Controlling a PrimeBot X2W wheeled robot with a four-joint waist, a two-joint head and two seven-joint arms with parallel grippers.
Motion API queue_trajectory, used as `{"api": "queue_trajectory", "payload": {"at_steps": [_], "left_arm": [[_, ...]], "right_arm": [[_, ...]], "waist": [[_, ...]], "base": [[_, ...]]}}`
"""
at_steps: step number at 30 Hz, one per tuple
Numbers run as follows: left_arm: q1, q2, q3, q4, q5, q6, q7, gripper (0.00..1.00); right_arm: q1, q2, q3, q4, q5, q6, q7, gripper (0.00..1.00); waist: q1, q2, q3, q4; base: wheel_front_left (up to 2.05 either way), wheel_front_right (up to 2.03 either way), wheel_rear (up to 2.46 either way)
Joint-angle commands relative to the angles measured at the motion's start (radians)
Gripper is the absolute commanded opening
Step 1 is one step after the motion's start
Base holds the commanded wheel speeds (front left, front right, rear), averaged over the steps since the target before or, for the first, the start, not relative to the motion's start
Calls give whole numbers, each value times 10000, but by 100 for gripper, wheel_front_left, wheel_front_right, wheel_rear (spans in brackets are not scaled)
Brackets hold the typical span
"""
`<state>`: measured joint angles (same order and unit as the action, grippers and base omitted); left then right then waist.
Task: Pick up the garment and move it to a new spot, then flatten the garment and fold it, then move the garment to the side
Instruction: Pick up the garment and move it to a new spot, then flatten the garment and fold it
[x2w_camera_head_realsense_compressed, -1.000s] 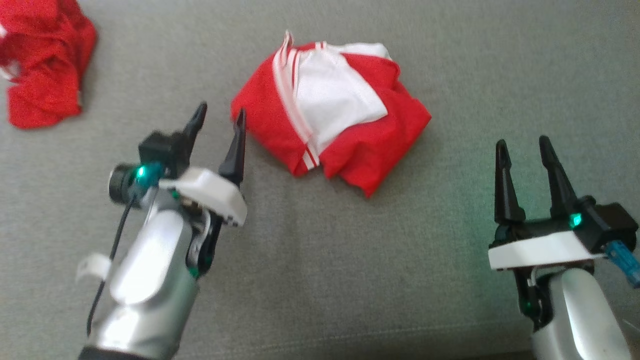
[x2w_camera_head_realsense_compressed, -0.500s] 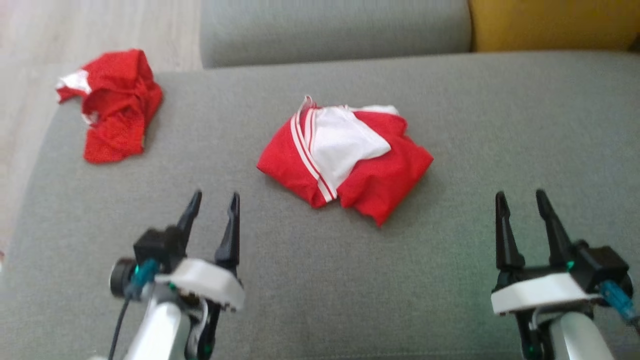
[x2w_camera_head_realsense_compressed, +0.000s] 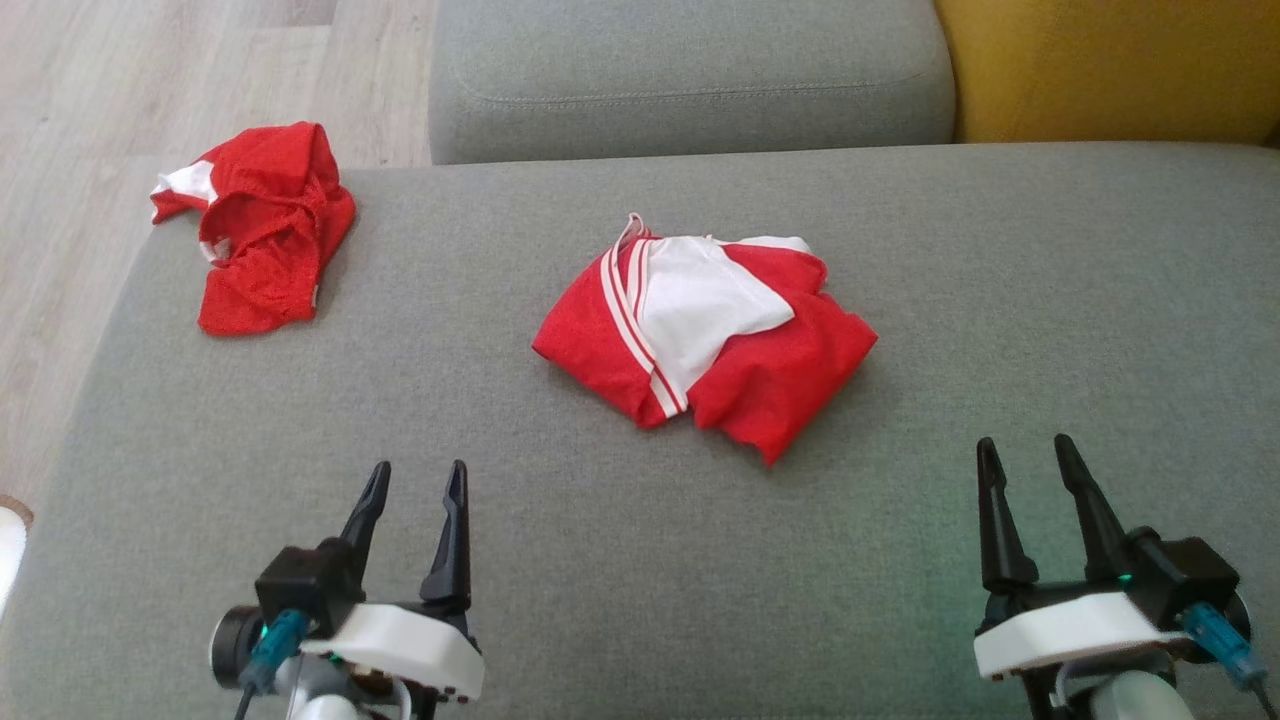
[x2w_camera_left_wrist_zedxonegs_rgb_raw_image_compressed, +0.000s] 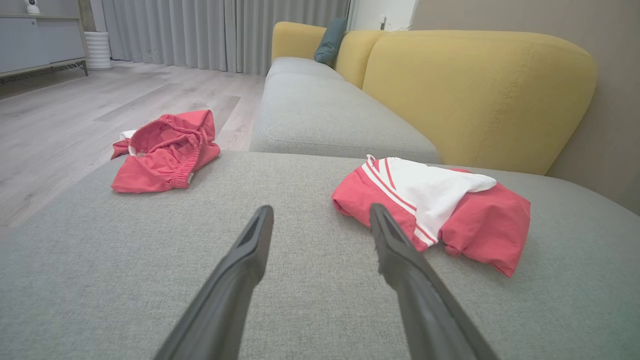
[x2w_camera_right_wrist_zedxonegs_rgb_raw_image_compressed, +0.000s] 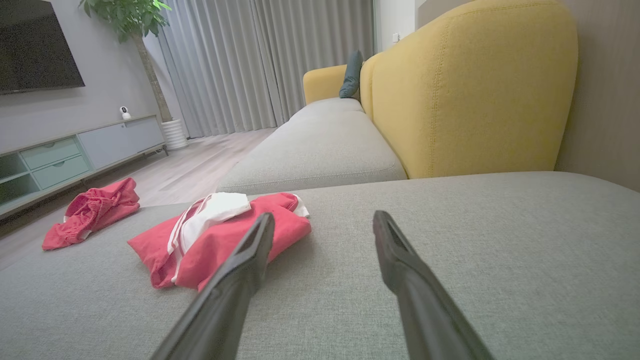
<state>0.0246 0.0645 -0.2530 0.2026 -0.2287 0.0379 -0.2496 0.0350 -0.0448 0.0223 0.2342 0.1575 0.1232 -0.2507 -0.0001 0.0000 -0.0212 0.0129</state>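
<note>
Backing my left gripper (x2w_camera_head_realsense_compressed: 419, 468) off the folded red-and-white cloth garment (x2w_camera_head_realsense_compressed: 720, 345), centre frame; it and right gripper (x2w_camera_head_realsense_compressed: 1025, 442) gape wide, empty; side-move likely remains.

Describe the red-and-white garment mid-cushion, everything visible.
The garment is red fabric, thin and soft-looking, folded into a rough, compact bundle. A white panel lies across its top, bordered on the robot's left by white stripes, and a small white loop sticks up at the far corner. It rests low and slightly rumpled near the middle of the grey seat cushion, which alone touches it.
</note>
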Motion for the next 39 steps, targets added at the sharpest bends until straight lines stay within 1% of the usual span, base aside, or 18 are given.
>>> {"api": "queue_trajectory", "payload": {"at_steps": [1,27,30,33,39], "left_arm": [[-335,-10,373,-388,81,20,-122,100],[-312,-116,644,-239,316,-87,-122,100],[-380,-123,585,-247,330,-101,-122,100],[-488,-128,498,-264,337,-131,-122,100],[-780,-138,243,-312,287,-126,-122,100]], "right_arm": [[-270,-54,236,-271,55,75,-111,100],[-426,-54,183,-40,-7,75,-111,100],[-726,-54,345,13,129,75,-111,100],[-1257,-54,628,170,355,75,-111,100],[-2611,-54,870,1275,798,75,32,100]], "waist": [[1,0,7,15],[1,0,141,173],[1,0,257,346],[1,0,480,657],[1,0,1061,1600]], "base": [[0,0,0],[0,0,0],[0,0,0],[0,0,0],[0,0,0]]}}
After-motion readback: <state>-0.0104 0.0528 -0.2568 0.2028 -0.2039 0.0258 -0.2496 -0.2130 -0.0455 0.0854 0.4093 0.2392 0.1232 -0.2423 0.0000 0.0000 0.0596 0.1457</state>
